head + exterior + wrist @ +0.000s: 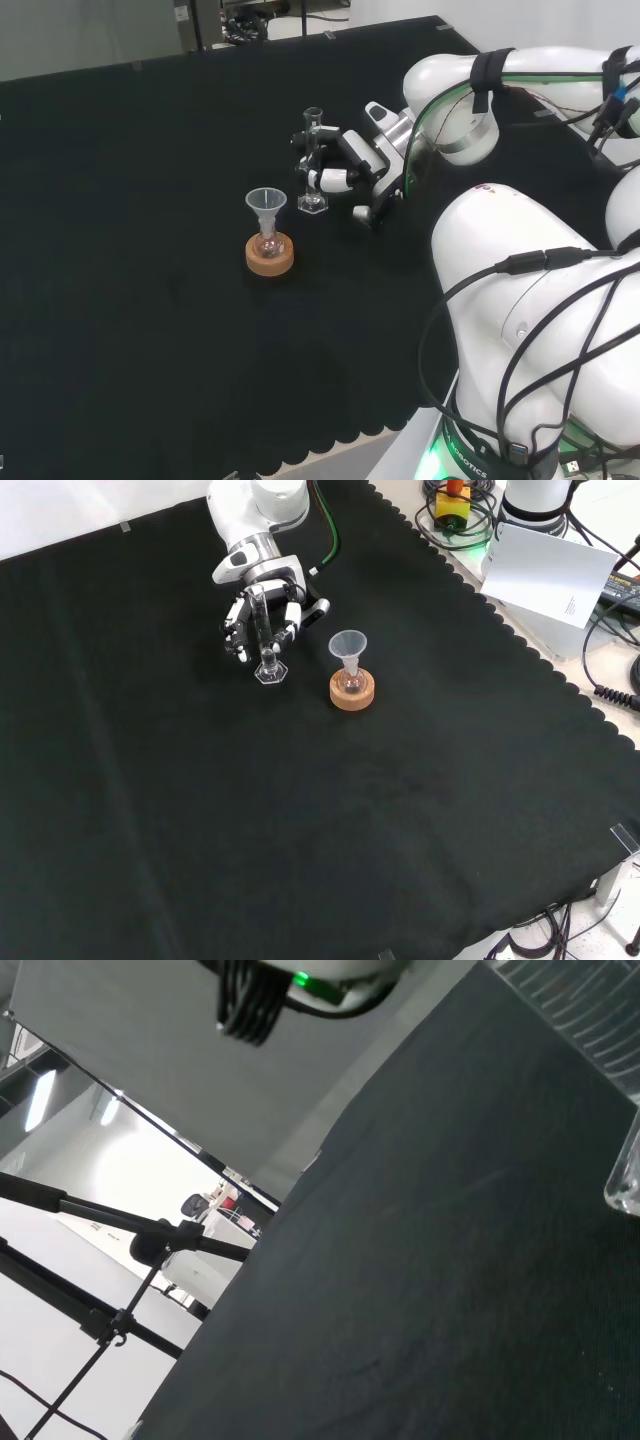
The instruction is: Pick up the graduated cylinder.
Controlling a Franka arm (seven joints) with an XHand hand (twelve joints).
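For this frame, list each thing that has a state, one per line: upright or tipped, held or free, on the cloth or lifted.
graduated cylinder: upright, base on the cloth, robot hand's fingers curled round its tube.
robot hand: shut on the graduated cylinder, not yet lifting.
funnel: upright, seated in the flask's neck, free.
flask: upright on its stand, free.
cork ring: flat on the cloth, under the flask.
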